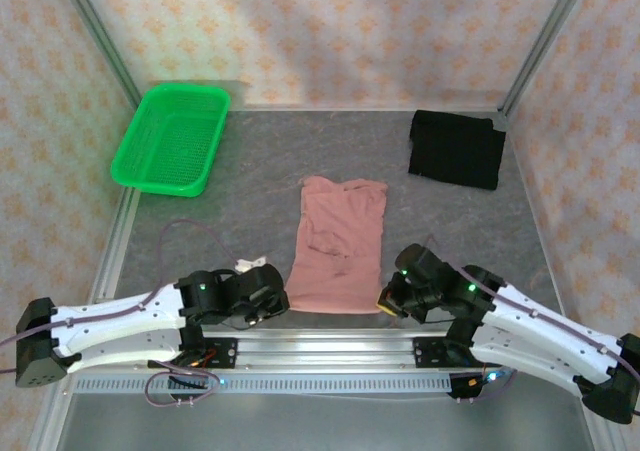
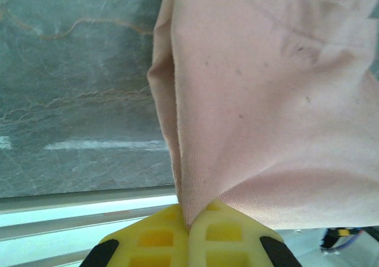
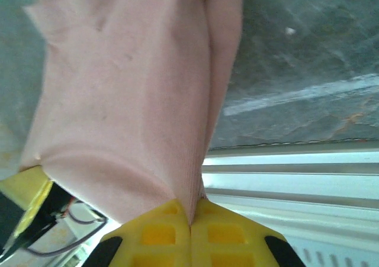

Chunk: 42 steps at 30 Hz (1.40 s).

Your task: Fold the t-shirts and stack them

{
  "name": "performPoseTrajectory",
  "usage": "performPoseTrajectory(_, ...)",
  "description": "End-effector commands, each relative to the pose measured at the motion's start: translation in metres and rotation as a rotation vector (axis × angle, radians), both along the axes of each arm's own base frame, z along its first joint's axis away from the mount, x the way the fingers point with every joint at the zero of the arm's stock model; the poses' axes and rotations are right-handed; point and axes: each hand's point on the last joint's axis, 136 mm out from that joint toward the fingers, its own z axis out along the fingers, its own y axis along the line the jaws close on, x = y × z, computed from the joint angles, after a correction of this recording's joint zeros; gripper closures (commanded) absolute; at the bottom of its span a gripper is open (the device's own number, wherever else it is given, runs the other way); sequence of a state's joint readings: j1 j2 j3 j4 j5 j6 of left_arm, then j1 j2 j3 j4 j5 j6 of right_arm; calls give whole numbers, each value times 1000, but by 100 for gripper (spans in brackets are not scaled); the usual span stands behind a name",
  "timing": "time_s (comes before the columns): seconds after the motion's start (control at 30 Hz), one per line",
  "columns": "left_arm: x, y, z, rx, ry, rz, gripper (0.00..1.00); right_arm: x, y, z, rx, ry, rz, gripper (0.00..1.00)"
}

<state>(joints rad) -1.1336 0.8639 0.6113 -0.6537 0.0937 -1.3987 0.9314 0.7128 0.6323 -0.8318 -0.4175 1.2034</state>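
Note:
A salmon-pink t-shirt (image 1: 338,243) lies as a long narrow strip down the middle of the grey table, its near end at the front edge. My left gripper (image 1: 282,304) is shut on the near left corner of that pink t-shirt (image 2: 260,101), the cloth pinched between its yellow fingers (image 2: 157,237). On the other side, my right gripper (image 1: 385,301) is shut on the near right corner of the pink t-shirt (image 3: 130,95), held between yellow fingers (image 3: 228,234). A black t-shirt (image 1: 456,148) rests folded at the back right.
A green mesh basket (image 1: 172,136) stands at the back left corner. Aluminium frame posts and patterned walls close the table on three sides. A metal rail (image 1: 330,356) runs along the front edge under the arms' bases.

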Motion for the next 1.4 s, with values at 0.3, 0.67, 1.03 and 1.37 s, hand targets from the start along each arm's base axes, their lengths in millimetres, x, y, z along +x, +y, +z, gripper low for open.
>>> performPoseTrajectory(0.3, 39, 13, 61, 41, -128, 47, 100, 36, -8, 53, -133, -127, -7, 100)
performPoseTrajectory(0.67, 98, 5, 89, 29, -152, 15, 100, 102, -8, 76, -168, -134, 44, 100)
performPoseTrajectory(1.03, 163, -11, 79, 87, -104, -48, 100, 169, -17, 55, -177, -82, 60, 100)
performPoseTrajectory(1.37, 211, -13, 65, 119, -77, -61, 100, 214, -30, 36, -201, -38, 82, 100)
